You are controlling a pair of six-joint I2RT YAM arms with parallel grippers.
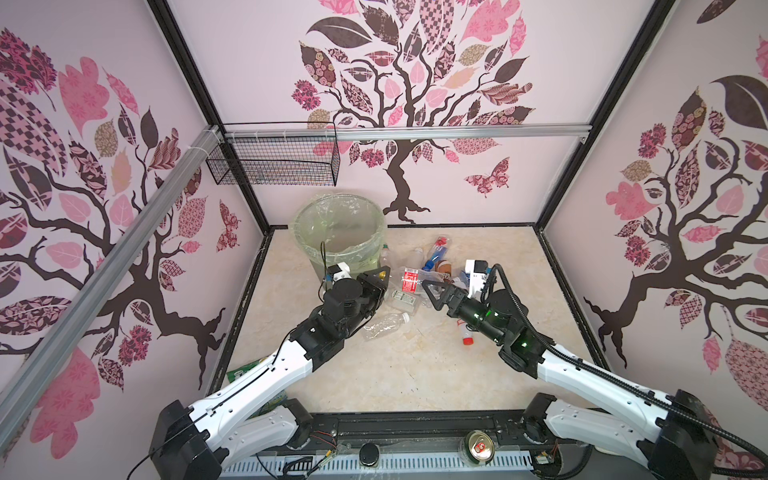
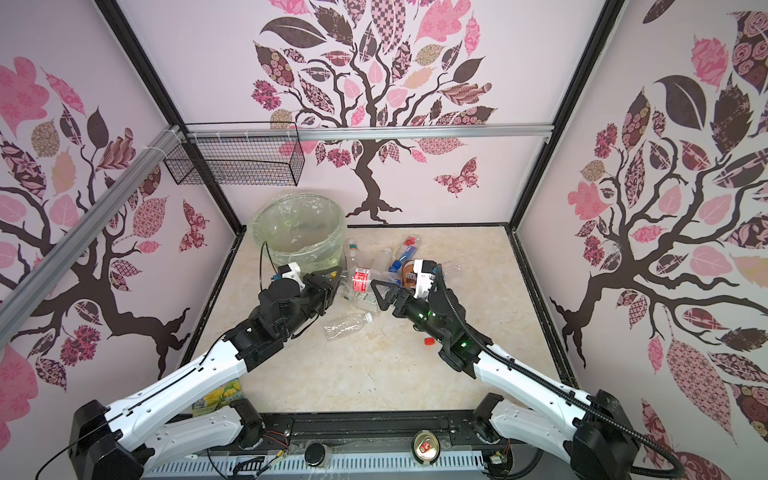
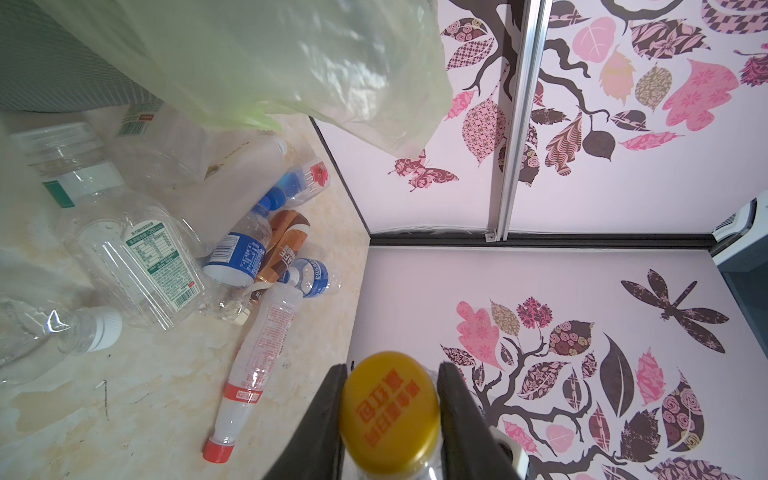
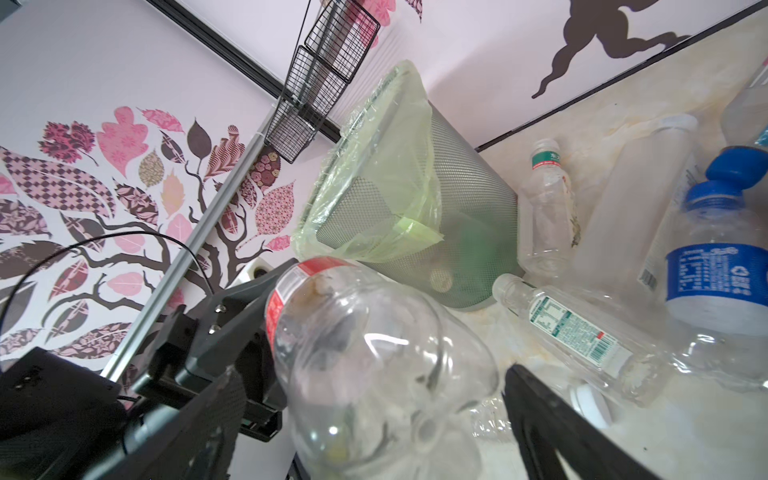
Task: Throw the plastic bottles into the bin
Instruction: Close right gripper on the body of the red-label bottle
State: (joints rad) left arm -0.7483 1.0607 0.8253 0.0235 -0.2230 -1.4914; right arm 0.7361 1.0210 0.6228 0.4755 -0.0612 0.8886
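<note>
**Top views:** the left gripper [image 1: 384,275] sits right at the front of the bin [image 1: 301,226], low vs. its rim. It's clamped on the neck of a yellow-capped bottle [image 1: 411,281] w/ a red label. The bottle's body sticks out away from the bin, toward the right gripper [image 1: 430,293]. The other bottles [image 2: 380,262] lie in a heap just beside the bin. A white-capped clear bottle [image 1: 382,328] and a red-capped bottle [image 1: 465,334] lie farther out from the bin.

**Left wrist cam:** both fingers pinch in at the yellow cap. The bin's bag [image 3: 249,62] hangs overhead, so the gripper is prob. under rim height.

**Right wrist cam:** the right gripper's jaws are spread wide w/ the held bottle's base btwn them. There's a gap on one side and the other side is hidden, so it's prob. gripping nothing. The bin's mesh wall is just behind the bottle.

**Step, as I read it:** pick done, pass to the right gripper in hand. Nxt: close the right gripper on the bottle's base end, then let go of the neck w/ the left. The bottle is long, so its body must clear the rim & the loose bag. The right gripper should take the bottle by its base end.
</note>
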